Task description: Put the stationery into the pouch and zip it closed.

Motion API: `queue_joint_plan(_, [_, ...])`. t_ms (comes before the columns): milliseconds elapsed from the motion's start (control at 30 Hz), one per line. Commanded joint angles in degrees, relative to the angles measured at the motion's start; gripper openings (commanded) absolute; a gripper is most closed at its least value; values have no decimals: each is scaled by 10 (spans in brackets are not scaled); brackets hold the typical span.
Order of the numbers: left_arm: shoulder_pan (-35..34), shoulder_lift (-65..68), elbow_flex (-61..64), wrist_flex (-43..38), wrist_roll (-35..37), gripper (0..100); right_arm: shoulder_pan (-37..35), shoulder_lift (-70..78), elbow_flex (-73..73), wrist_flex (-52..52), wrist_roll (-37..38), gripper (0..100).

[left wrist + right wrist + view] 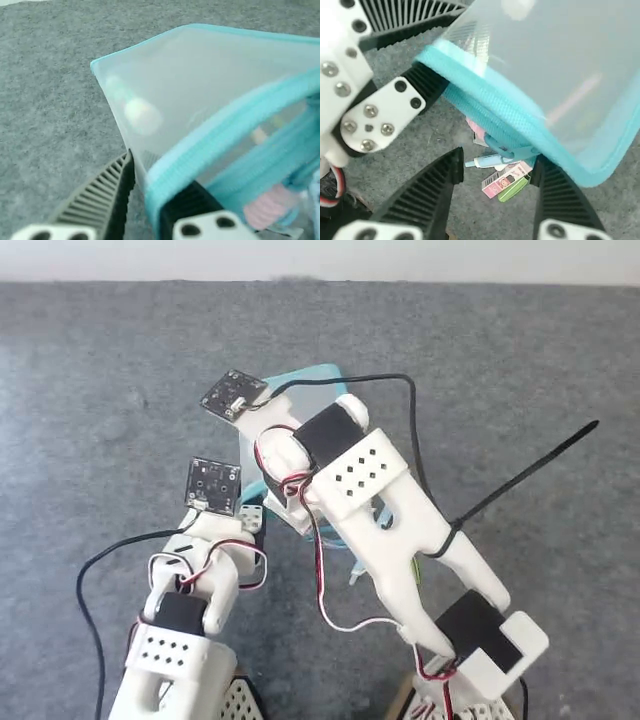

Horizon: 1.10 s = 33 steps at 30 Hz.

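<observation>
The left claw (150,177) is clamped on the teal-zippered edge of the translucent pouch (200,85), which is raised above the grey, carpet-like counter (100,360). The right claw (497,165) stands open at the zipper, its 2 jaws spread above the stationery (506,180) lying on the counter outside the pouch. More pieces show blurred through the pouch wall. A pale wall (320,260) runs behind the counter.

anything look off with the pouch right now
The pouch is held tilted, its zipper edge pinched in the left gripper. A pen and a small pink-and-green item stick out below that edge rather than sitting fully inside, so they may slip out.
</observation>
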<state>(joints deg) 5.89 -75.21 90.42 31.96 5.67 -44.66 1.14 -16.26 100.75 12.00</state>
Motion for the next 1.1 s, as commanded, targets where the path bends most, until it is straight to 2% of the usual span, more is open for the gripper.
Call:
queue_joint_plan(0, [-17,-11,-26,-3,-2,11,6,-118,10,16,9,239])
queue_joint_plan(133, [-39,-11,-28,-3,11,11,65,-237,105,-10,9,239])
queue_joint_plan(267, [-60,-11,-33,-3,11,11,137,-299,280,-77,9,239])
queue_joint_plan(500, [-69,-11,-30,-3,11,11,169,-302,550,-259,-15,239])
queue_joint_plan(700, [-69,-11,-29,7,9,11,181,-301,623,-313,-23,238])
queue_joint_plan(933, [-69,-11,-29,7,8,11,239,-301,706,-385,-24,238])
queue_joint_plan(1067, [-69,-11,-29,7,8,11,262,-301,723,-393,-24,238])
